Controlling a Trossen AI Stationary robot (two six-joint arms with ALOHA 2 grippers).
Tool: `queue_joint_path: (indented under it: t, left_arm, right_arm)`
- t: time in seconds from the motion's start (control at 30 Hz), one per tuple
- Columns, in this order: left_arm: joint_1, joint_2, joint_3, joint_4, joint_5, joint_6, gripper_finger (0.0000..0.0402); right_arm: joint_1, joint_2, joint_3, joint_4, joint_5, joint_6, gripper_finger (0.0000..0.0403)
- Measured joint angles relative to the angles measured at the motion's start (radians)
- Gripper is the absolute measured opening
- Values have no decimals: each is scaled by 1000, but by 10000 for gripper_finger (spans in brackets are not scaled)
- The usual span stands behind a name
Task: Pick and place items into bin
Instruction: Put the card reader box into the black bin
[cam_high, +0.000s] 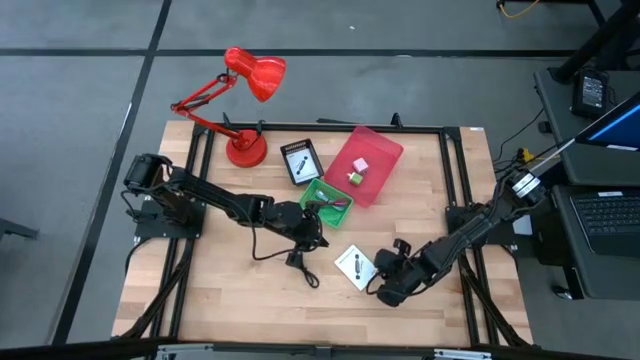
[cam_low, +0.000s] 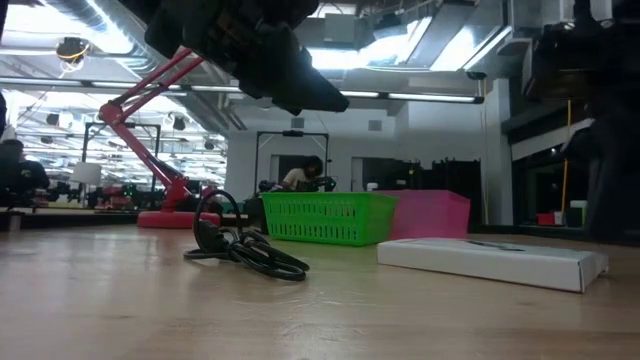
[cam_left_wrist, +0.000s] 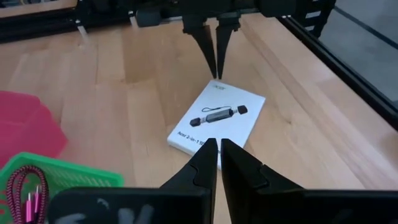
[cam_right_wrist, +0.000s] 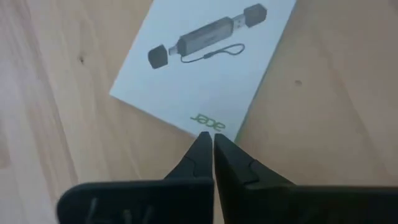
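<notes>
A white card box (cam_high: 353, 265) printed with a black adapter lies flat on the wooden table, also seen in my left wrist view (cam_left_wrist: 217, 118). My right gripper (cam_right_wrist: 208, 138) is shut, its tips at the box's logo edge. My left gripper (cam_left_wrist: 217, 142) hovers shut and empty over the table next to the green basket (cam_high: 328, 200), pointing at the box. A maroon cable (cam_left_wrist: 22, 186) lies in that basket. A black cable (cam_high: 280, 255) lies coiled on the table. A second card, black with a light panel, lies near the lamp. The pink bin (cam_high: 380, 150) holds a pink cube (cam_high: 359, 163). My right gripper's shut fingertips (cam_left_wrist: 216, 65) slant down at the box's logo edge (cam_right_wrist: 208, 121). I cannot tell whether they touch it. The box lies flat on the table.
A red desk lamp (cam_high: 245, 95) stands at the far left corner. A black frame (cam_high: 455, 170) runs around the table's edges. Bare wood lies toward the near left of the table (cam_high: 210, 295). The room beyond shows desks and a person far off.
</notes>
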Motion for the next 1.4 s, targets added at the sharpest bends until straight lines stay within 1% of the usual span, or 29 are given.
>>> queue_joint_path:
  t: [0.23,0.47,0.9,1.13,1.3,1.4]
  left_arm:
    - [0,0,0,-8,0,0,18]
    - [0,0,0,-8,0,0,17]
    - [0,0,0,-8,0,0,17]
    - [0,0,0,-7,-1,-3,18]
    - [0,0,0,-7,0,-55,19]
    - [0,0,0,-7,0,-117,24]
  right_arm:
    - [-29,9,3,-11,0,-20,0]
    - [-28,15,3,-10,-10,-33,0]
    - [-28,20,0,-11,-27,-14,0]
    - [-27,17,-46,23,-20,35,0]
    - [-27,17,-52,29,-21,42,0]
    - [-27,18,-53,29,-22,42,0]
